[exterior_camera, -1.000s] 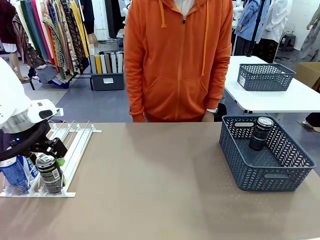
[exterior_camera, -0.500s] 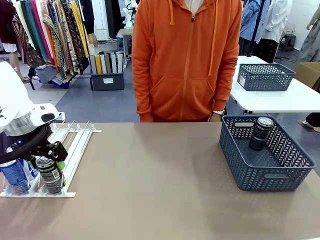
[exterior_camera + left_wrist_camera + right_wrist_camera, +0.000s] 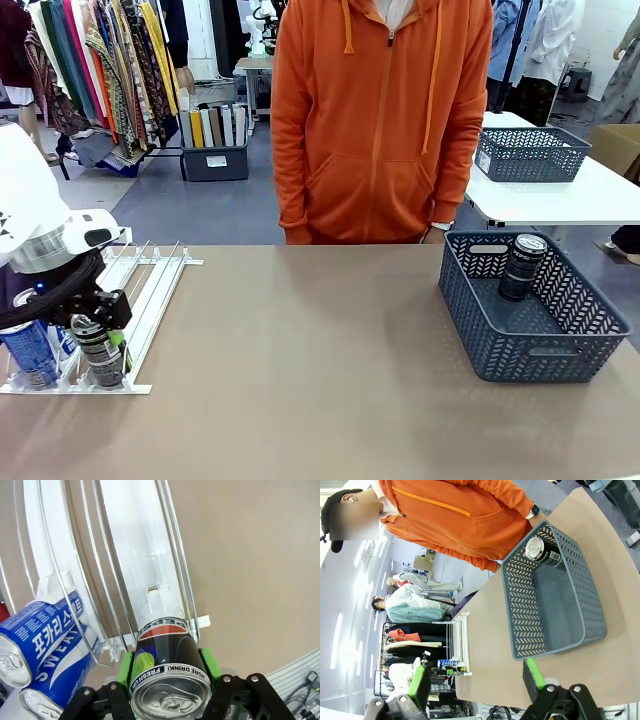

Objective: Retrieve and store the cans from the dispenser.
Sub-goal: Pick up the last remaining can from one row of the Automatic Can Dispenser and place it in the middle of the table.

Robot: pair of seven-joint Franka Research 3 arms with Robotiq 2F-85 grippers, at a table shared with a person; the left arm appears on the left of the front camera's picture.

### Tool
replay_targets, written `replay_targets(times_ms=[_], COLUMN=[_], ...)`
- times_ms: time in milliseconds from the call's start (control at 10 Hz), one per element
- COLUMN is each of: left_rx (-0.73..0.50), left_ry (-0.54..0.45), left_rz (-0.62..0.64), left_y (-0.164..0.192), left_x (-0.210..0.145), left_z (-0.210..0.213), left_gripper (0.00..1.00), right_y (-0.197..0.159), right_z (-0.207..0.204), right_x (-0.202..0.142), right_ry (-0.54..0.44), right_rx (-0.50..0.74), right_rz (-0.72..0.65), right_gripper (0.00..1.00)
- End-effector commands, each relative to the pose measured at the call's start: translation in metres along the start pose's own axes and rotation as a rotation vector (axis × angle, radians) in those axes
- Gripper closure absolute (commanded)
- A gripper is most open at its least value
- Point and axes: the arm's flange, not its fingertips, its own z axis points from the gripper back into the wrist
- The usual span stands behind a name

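brown tabletop (image 3: 320,370) — left gripper (image 3: 167,666) clamps a dark can (image 3: 167,647) in the dispenser (image 3: 150,285), right gripper (image 3: 476,675) open.

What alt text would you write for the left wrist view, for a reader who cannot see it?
The left gripper clamps a dark can between its green pads at the front of the dispenser. Blue-and-white cans sit in the rails beside it.

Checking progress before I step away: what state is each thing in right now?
left gripper: shut on the dark can at the dispenser front.
right gripper: open, empty.
blue-and-white cans: upright in the dispenser, untouched.
basket: holds one black can, upright near its far wall.
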Motion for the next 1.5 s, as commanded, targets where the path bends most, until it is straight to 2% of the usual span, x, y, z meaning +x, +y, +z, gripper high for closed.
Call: replay_targets(times_ms=[0, 300, 700, 1000, 1200, 1300, 1400], left_rx=[0.034, 0.045, 0.043, -0.037, -0.089, -0.125, -0.044], left_ry=[-0.005, -0.020, -0.170, -0.258, -0.349, -0.324, -0.306], left_rz=[0.017, 0.021, 0.019, 0.033, 0.093, 0.132, 0.057], left_y=[-0.002, -0.001, -0.007, 0.002, 0.017, 0.024, 0.011], left_x=[-0.026, -0.026, -0.047, -0.076, -0.091, -0.095, -0.091], left_z=[-0.014, -0.004, 0.122, 0.201, 0.221, 0.221, 0.223], left_gripper=[1.00, 1.00, 1.00, 1.00, 1.00, 1.00, 1.00], right_y=[0.001, 0.001, 0.001, 0.001, 0.001, 0.001, 0.001], right_z=[-0.001, -0.001, -0.001, -0.001, -0.001, -0.001, -0.001], right_x=[0.002, 0.002, 0.002, 0.002, 0.002, 0.002, 0.002], right_ry=[-0.016, -0.016, -0.016, -0.016, -0.016, -0.016, -0.016], right_rx=[0.035, 0.035, 0.035, 0.035, 0.035, 0.035, 0.035], right_rz=[0.023, 0.023, 0.023, 0.023, 0.023, 0.023, 0.023], right_gripper=[0.00, 0.00, 0.00, 0.00, 0.00, 0.00, 0.00])
